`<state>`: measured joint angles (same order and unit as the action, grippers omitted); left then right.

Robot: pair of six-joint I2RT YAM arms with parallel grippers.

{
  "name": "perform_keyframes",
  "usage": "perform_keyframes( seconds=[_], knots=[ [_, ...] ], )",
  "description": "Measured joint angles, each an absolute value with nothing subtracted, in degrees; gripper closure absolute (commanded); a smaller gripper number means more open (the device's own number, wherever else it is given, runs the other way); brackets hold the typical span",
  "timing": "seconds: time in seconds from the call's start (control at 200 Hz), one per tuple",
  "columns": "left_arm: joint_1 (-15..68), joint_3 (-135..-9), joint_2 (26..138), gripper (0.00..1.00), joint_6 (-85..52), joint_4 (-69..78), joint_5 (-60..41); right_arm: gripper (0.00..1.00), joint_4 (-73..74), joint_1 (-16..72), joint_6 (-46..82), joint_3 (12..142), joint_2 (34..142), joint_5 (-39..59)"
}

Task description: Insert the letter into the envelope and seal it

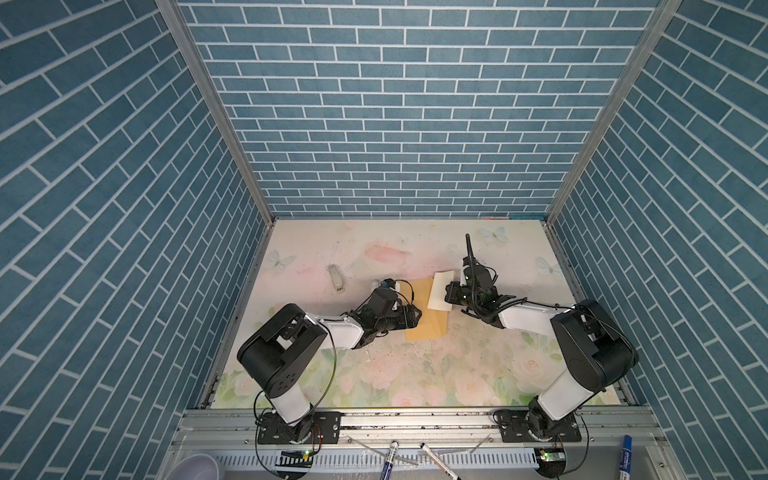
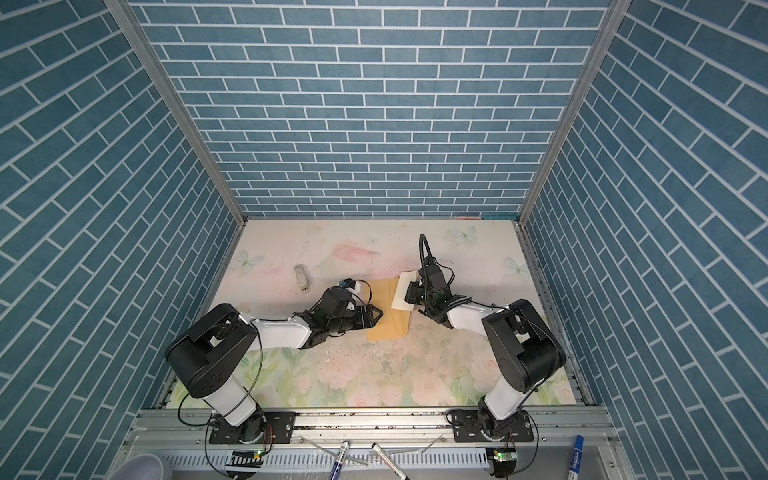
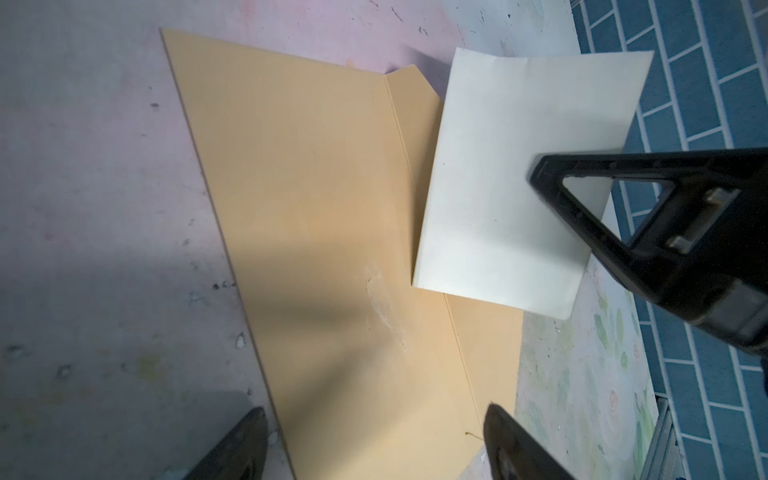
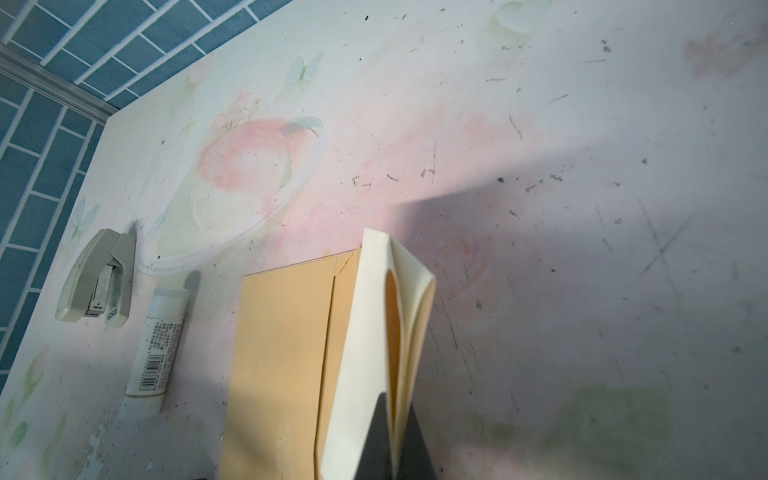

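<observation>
The mustard-yellow envelope (image 1: 424, 320) (image 2: 388, 322) (image 3: 324, 208) (image 4: 282, 353) lies flat mid-table, with its flap (image 3: 415, 124) folded out on the right side. The letter (image 1: 440, 291) (image 2: 404, 293) (image 3: 511, 174) (image 4: 365, 332), a folded cream sheet, hangs tilted above that flap edge. My right gripper (image 1: 449, 293) (image 2: 412, 297) (image 3: 540, 178) (image 4: 395, 399) is shut on the letter's right part, and the letter's loose layers bulge apart at its far end. My left gripper (image 1: 413, 318) (image 2: 372, 318) (image 3: 376, 409) stands open over the envelope's left part, holding nothing.
A grey stapler (image 1: 336, 277) (image 2: 302, 278) (image 4: 97, 282) and a white glue stick (image 1: 376, 284) (image 4: 156, 345) lie left of the envelope. Markers (image 1: 388, 459) and a cup (image 1: 193, 467) sit beyond the front rail. Brick-patterned walls close in three sides.
</observation>
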<state>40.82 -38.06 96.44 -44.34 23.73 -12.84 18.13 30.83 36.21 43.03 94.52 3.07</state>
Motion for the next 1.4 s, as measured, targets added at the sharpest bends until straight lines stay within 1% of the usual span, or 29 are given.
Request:
perform_keyframes(
  seconds=[0.555, 1.4],
  knots=[
    [40.82, -38.46, 98.26, 0.18, -44.91, 26.87, -13.13, 1.00, 18.04, 30.79, 37.78, 43.05, 96.77, 5.89],
    [40.82, -39.18, 99.18, 0.19, -45.50, 27.53, -13.50, 1.00, 18.72, 30.79, 41.39, 43.07, 99.66, 9.28]
  ],
)
